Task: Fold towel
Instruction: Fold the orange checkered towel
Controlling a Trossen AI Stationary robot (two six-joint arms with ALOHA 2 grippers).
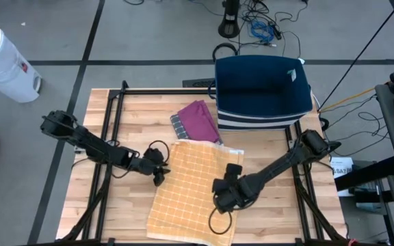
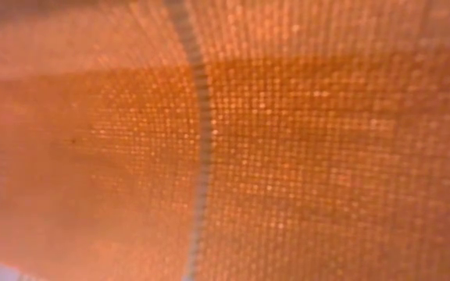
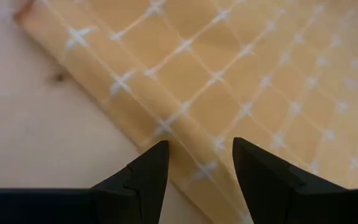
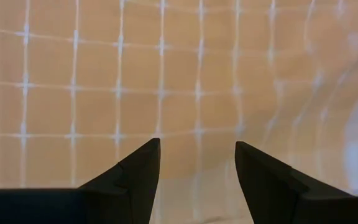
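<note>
Lying under both open grippers: towel (image 1: 187,184), left gripper (image 3: 197,163) at its edge.

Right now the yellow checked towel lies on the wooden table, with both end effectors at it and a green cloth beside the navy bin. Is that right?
One thing is wrong: the cloth is purple, not green, as the high view shows. The rest holds: the yellow checked towel lies on the wooden table, the left end effector and right end effector are at it, and the cloth is beside the navy bin.

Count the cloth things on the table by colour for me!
Yellow checked towel: 1
Purple cloth: 1
Navy blue cloth stack: 1
Total: 3
</note>
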